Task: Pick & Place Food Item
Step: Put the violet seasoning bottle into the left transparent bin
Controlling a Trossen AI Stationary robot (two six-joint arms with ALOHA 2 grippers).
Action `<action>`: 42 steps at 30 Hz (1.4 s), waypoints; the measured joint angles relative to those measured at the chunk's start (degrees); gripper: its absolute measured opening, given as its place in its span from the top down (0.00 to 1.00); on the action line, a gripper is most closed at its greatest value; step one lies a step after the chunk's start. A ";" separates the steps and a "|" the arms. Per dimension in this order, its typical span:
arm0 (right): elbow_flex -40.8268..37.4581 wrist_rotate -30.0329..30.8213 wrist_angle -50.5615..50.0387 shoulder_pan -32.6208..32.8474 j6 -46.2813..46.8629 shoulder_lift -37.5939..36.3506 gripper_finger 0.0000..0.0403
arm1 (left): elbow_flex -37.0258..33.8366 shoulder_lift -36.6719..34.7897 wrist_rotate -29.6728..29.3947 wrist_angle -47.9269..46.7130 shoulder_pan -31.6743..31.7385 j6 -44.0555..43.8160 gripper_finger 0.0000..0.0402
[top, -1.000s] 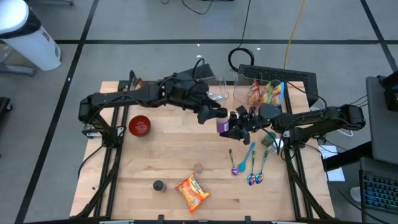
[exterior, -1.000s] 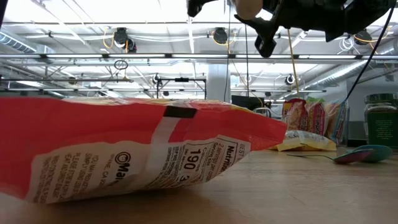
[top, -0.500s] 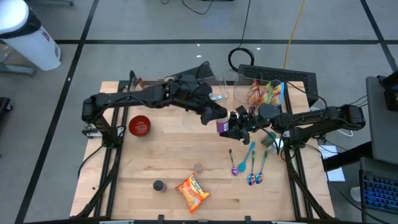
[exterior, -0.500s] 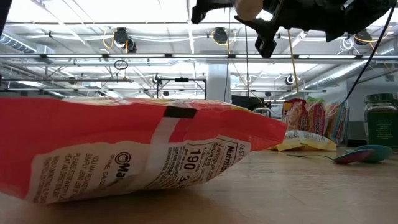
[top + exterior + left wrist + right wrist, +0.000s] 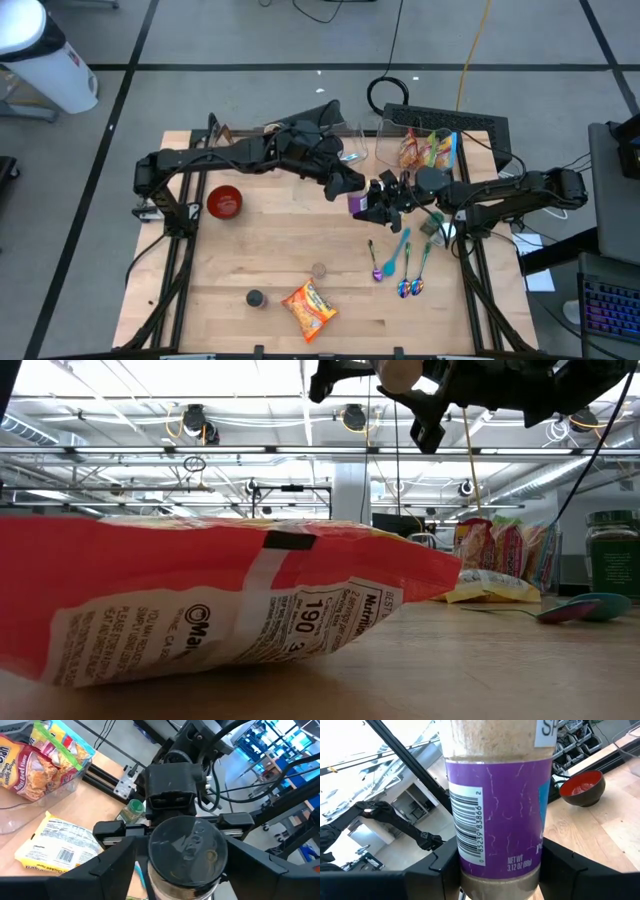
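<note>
Bring your left gripper [image 5: 348, 182] square over the lid before you narrow it, and don't let the right gripper [image 5: 372, 205] slacken until the left has a firm hold. The spice jar [image 5: 357, 203] hangs above mid-table, clamped round its purple label by the right fingers [image 5: 437, 875]. The left jaws stand wide to either side of its lid [image 5: 187, 845], not yet touching it, as far as I can judge.

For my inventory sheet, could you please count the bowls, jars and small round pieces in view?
Bowl: 1
Jars: 3, purple-labelled jar, green jar, dark-lidded jar
Round pieces: 1, brown piece
Total: 5
</note>
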 joint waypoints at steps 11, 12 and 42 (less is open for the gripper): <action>0.00 0.04 -0.06 0.00 -0.41 0.00 0.53 | 0.00 0.00 -0.04 0.21 0.17 1.91 0.48; 0.00 0.09 -0.05 0.00 -0.47 0.00 0.52 | 0.00 0.00 -0.05 0.22 0.17 2.20 0.48; -0.02 -9.55 9.76 -10.99 9.14 -0.66 0.36 | -0.04 -13.62 -8.51 -14.11 2.93 10.09 0.48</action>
